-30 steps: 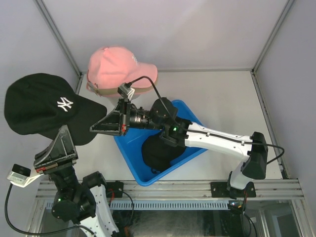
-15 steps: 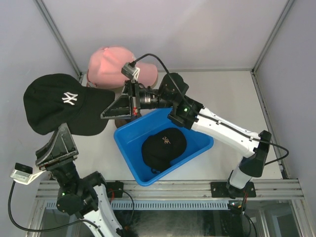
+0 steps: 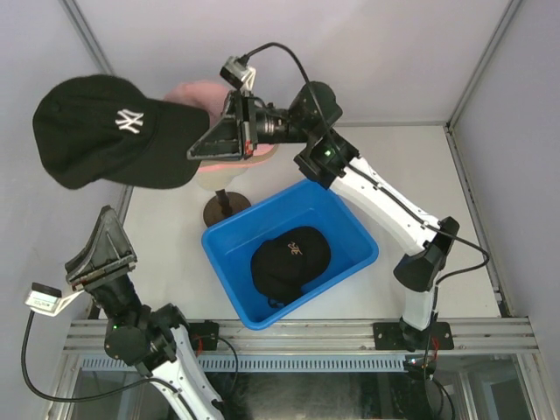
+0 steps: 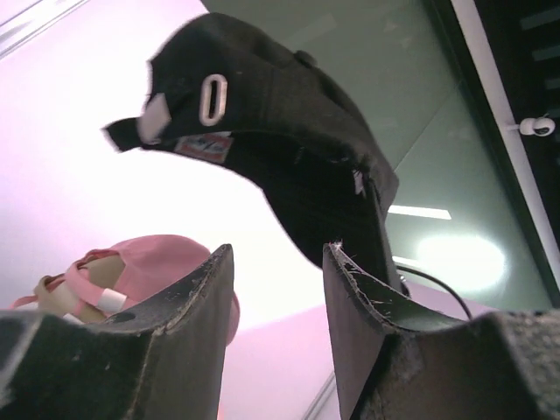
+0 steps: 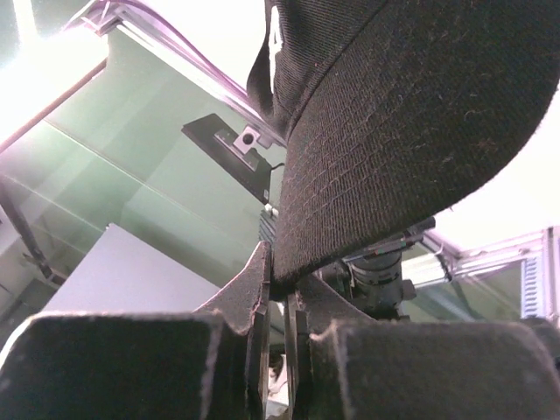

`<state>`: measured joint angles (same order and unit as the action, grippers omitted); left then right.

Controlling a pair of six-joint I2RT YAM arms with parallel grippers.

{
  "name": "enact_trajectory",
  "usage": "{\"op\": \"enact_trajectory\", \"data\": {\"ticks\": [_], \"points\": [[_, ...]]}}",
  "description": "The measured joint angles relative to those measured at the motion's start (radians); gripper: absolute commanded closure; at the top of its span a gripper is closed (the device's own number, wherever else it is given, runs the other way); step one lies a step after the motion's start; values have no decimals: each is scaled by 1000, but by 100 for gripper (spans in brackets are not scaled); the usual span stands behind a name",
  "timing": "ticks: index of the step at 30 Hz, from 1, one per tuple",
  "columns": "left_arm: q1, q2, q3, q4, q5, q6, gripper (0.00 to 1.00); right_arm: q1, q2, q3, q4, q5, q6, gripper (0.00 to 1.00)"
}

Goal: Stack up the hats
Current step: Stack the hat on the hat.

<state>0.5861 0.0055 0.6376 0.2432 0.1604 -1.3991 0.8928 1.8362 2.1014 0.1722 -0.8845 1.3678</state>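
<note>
The right tool (image 3: 194,150) is clamping together on the brim edge of the black cap with the white NY logo (image 3: 98,131). Its fingers (image 5: 251,297) are pressing the stiff fabric from both sides. That cap is hanging in the air at the far left, raised clear of the bench (image 3: 420,175). From above, its brim is covering part of the pink cap (image 3: 194,90). The pink cap is sitting on the beige mannequin head (image 3: 223,175), which is standing on a brown base (image 3: 226,210) near the back left of the bench.

The left tool (image 3: 107,217) is pointing upward below the black cap. Its fingers (image 4: 197,297) are standing apart with nothing between them, and they are not touching the cap overhead.

Near the middle of the bench, a blue bin (image 3: 232,293) is holding a second black cap with a small orange mark (image 3: 290,258), which is lying crown up inside it.
</note>
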Motion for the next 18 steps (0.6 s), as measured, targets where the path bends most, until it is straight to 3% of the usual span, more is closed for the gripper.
{"op": "enact_trajectory", "data": {"ticks": [10,18], "points": [[20,0,-16,-6,0,42,55,-148,193,307,71,-88,0,100],[48,0,-26,-5,-1,75,58,-262,319,347,176,-127,0,100]]}}
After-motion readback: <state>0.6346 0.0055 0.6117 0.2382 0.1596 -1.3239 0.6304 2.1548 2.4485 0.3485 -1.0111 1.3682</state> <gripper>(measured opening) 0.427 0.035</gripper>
